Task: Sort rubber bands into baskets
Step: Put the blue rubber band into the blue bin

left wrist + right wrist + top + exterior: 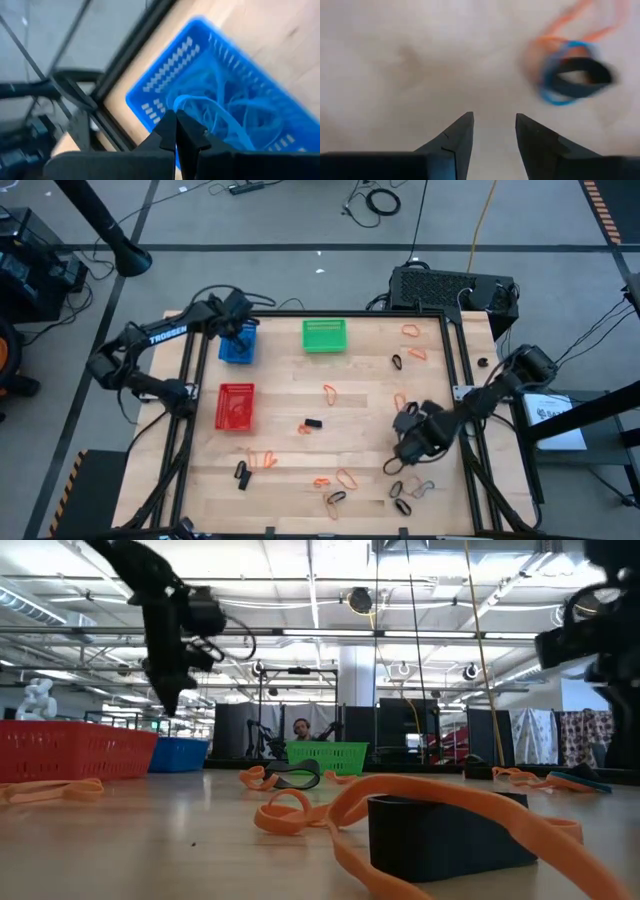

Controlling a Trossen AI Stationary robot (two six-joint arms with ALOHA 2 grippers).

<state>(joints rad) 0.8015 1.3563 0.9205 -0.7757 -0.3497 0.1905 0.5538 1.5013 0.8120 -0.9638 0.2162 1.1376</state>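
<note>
Plenty still to do here, I'd say. Blue basket (250,100) at the table's far-left corner already has a tangle of blue bands (225,110) in it, and the red basket (236,406) by the left edge looks like it holds a few too, though I can't make out which. Green basket (324,335) at the far edge, can't tell what's inside.

Loose bands are all over: orange ones (330,392) mid-table and near the far-right corner, another orange and black bunch (335,485) along the near edge, more by the right edge.

Left gripper (176,131) hangs over the blue basket with its fingers pinched together; a blue loop shows right at the tips, but I can't tell if it's gripped or just lying in the pile. Right gripper (492,132) sits low over the right side of the table, fingers apart and holding nothing, with a small blue, black and orange clump (572,75) just beside it. Probably its next pick.
</note>
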